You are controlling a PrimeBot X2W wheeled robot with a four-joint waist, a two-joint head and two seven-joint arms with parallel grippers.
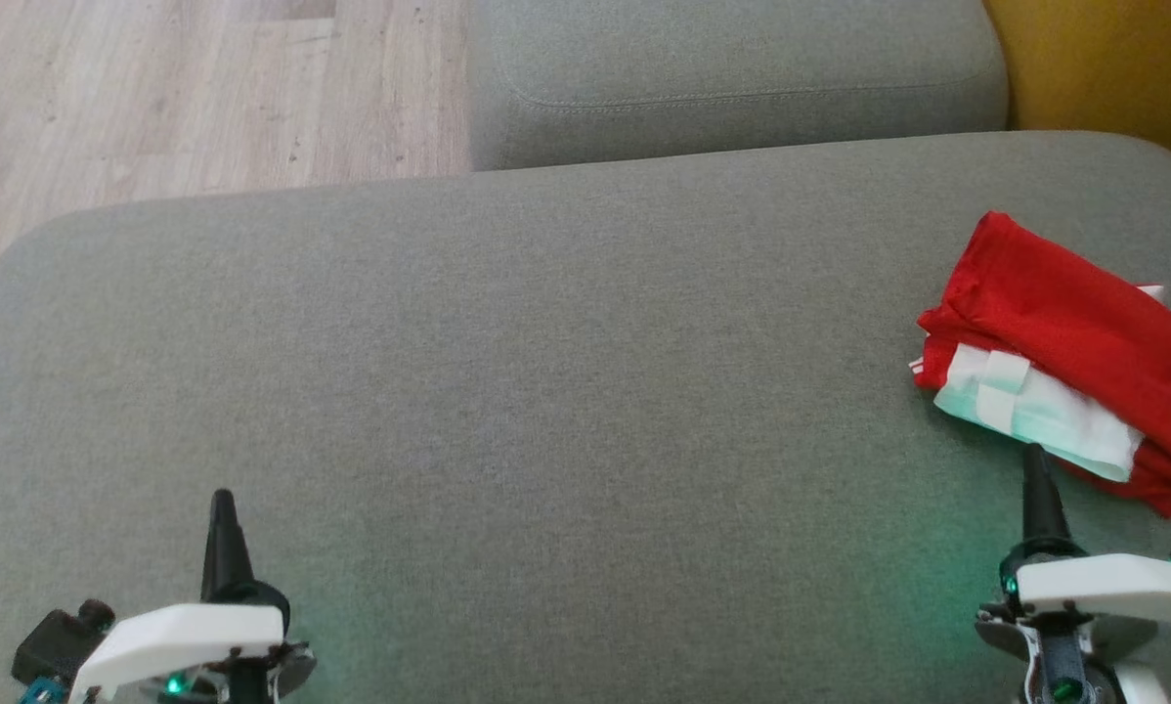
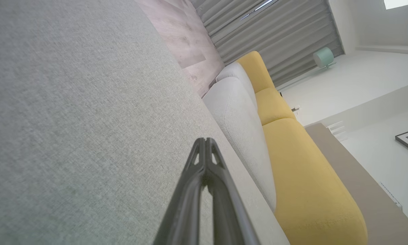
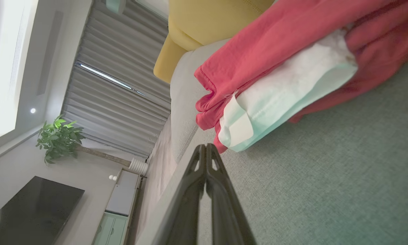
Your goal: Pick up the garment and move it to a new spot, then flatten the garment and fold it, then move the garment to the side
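The garment (image 1: 1064, 323) is red with a white part, folded into a bundle at the right edge of the grey cushion (image 1: 546, 372). The right wrist view shows the garment (image 3: 292, 61) close up, just beyond the fingertips. My right gripper (image 1: 1034, 460) is shut with nothing in it, its tip just short of the white part. In its own wrist view the right gripper (image 3: 205, 148) has its fingers pressed together. My left gripper (image 1: 222, 504) is shut and empty at the lower left, far from the garment. The left gripper (image 2: 205, 141) hangs over bare grey cushion.
A second grey cushion (image 1: 732, 78) lies behind the main one. A yellow sofa part (image 1: 1113, 68) is at the far right, and wooden floor (image 1: 185, 98) at the far left. Across the room stand a dark screen (image 3: 27, 211) and a potted plant (image 3: 59, 139).
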